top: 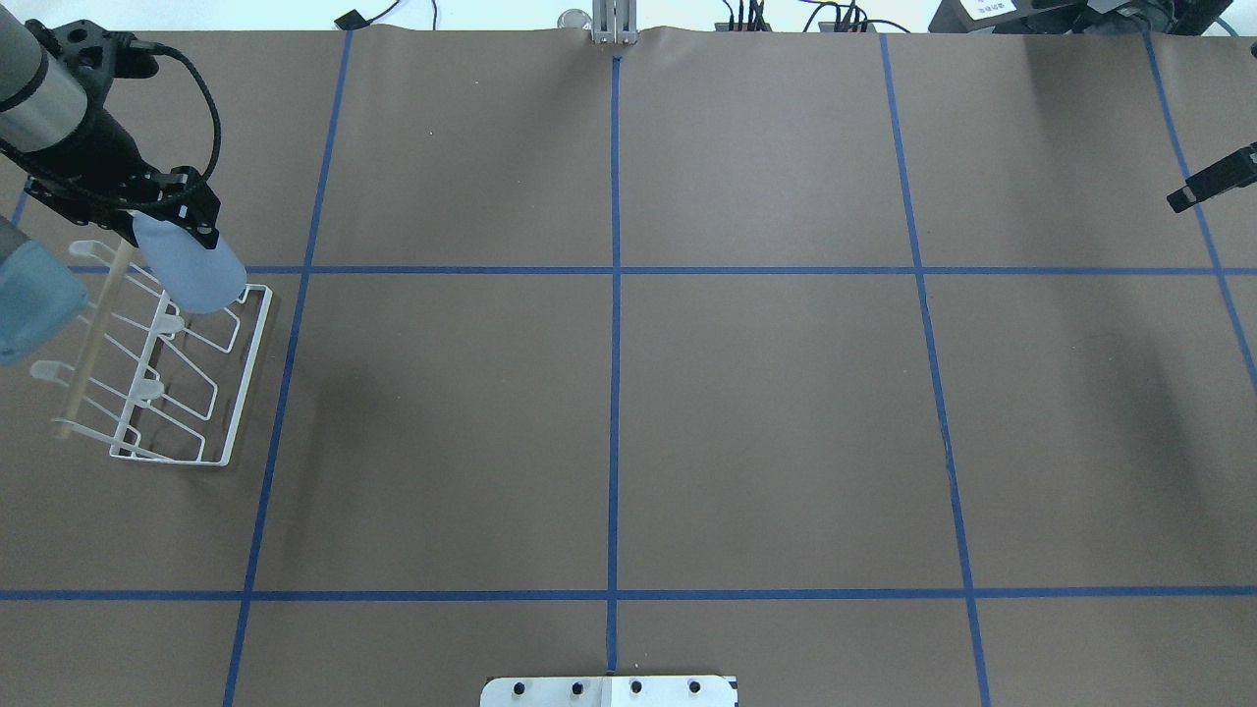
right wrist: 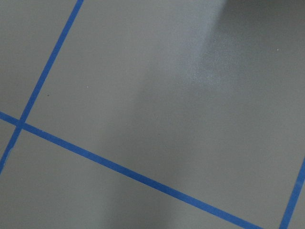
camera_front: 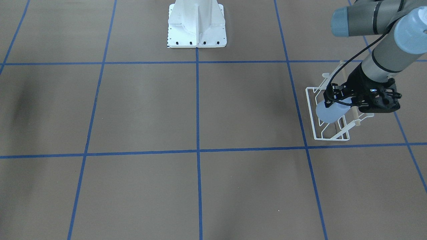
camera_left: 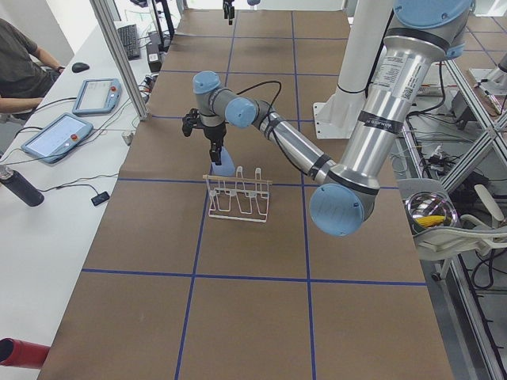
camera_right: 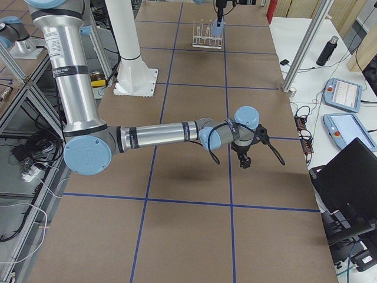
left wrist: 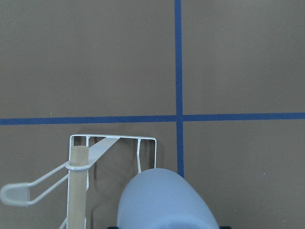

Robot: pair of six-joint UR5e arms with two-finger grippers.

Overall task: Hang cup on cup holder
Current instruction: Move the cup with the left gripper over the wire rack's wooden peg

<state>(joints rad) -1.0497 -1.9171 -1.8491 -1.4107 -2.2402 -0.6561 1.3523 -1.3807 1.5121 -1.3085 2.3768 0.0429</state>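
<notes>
Light-blue tapered plastic tumbler [top: 187, 267] sits clamped in the closed jaws of your left gripper [top: 167, 221], hanging just below them over the white wire rack [top: 247, 373] with its wooden rod [top: 94, 339]; centre a prong [top: 169, 322] beneath the jaws, then lower slowly.

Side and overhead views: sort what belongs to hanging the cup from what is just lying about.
For the job:
- cup, held in the left gripper
- wire rack, right under it

Lying about:
- tablets and bottle on the side bench
- bowl off the table
- right gripper, far from the rack
</notes>
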